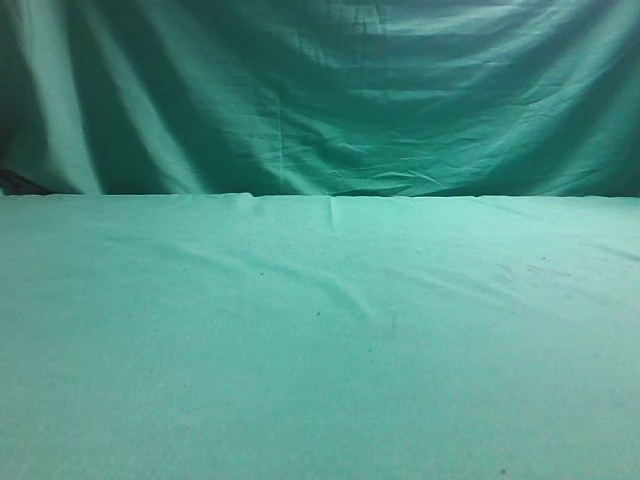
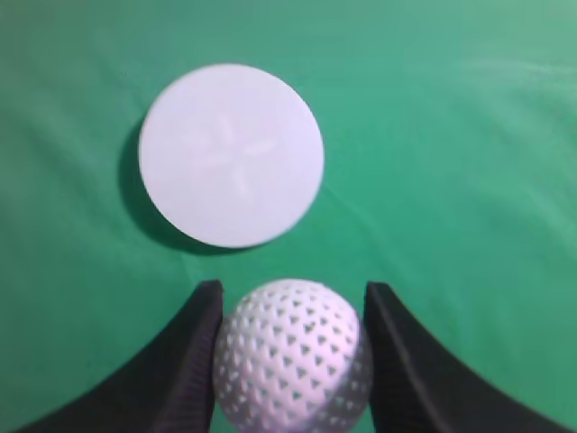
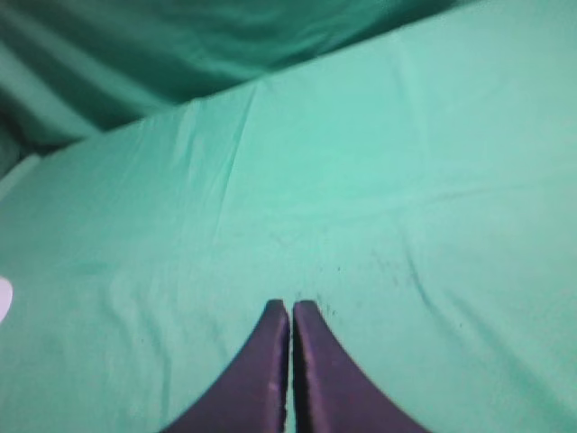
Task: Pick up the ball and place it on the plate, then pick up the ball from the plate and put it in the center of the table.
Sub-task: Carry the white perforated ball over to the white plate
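While clamped by left hand (image 2: pixel 290 361), ball (image 2: pixel 293 365) seemingly above table (image 2: pixel 469 180) | plate (image 2: pixel 232 154) beyond | right hand (image 3: pixel 290 311) closed, empty

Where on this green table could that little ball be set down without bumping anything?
Almost anywhere. Bare cloth surrounds the white plate. The ball sits between the left fingers. Ahead of the right fingers the table is bare up to the backdrop.
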Controlling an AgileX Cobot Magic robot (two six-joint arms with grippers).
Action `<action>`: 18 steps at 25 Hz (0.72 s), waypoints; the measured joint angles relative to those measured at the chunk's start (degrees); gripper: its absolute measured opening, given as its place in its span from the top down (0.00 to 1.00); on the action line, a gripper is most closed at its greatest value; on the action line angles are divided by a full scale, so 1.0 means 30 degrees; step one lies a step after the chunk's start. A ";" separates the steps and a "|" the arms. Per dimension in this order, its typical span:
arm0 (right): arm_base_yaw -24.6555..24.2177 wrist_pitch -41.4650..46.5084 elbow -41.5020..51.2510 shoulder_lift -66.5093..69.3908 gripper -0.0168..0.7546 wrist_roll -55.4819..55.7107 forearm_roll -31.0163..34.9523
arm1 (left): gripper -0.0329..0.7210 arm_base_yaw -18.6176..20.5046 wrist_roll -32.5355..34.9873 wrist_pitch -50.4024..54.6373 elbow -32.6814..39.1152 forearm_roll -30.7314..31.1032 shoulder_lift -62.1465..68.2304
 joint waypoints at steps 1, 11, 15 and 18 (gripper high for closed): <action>0.0219 0.0000 -0.0043 0.0410 0.98 0.0000 0.0000 | 0.54 0.0201 0.0000 -0.0304 0.0000 0.0040 0.0071; 0.0546 0.2875 -0.2712 0.2886 0.98 -0.2262 -0.3423 | 0.54 0.1682 0.0603 -0.1779 0.0009 -0.0026 0.2814; 0.0546 0.5741 -0.4519 0.5601 0.98 -0.1313 -0.7476 | 0.54 0.1725 0.0614 -0.2191 0.0009 0.0542 0.3800; 0.0546 0.6717 -0.4965 0.7469 0.98 -0.0307 -0.8919 | 0.54 0.1725 0.0614 -0.2839 0.0009 0.0882 0.4634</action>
